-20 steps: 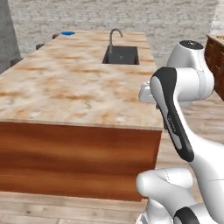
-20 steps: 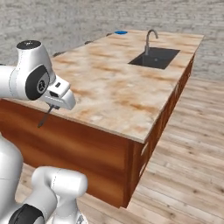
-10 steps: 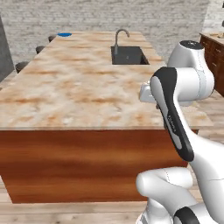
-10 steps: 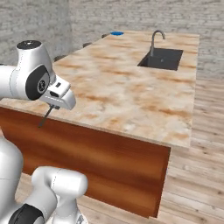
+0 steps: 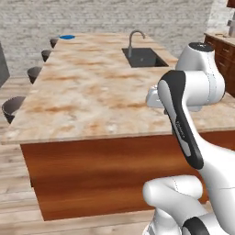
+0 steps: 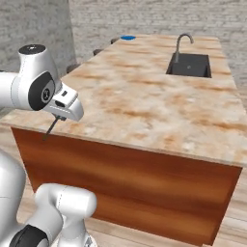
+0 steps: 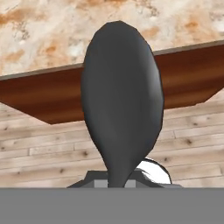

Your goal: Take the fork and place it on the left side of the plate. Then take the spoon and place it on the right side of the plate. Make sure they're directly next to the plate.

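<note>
One spoon (image 7: 121,92), fingers (image 6: 60,117) clamped on it

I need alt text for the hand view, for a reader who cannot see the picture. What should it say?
A dark grey spoon with an oval bowl stands up from the pincer, which is shut on its thin neck. Behind it runs the edge of a beige marbled counter over a reddish-brown wooden panel, with a pale plank floor below.
</note>
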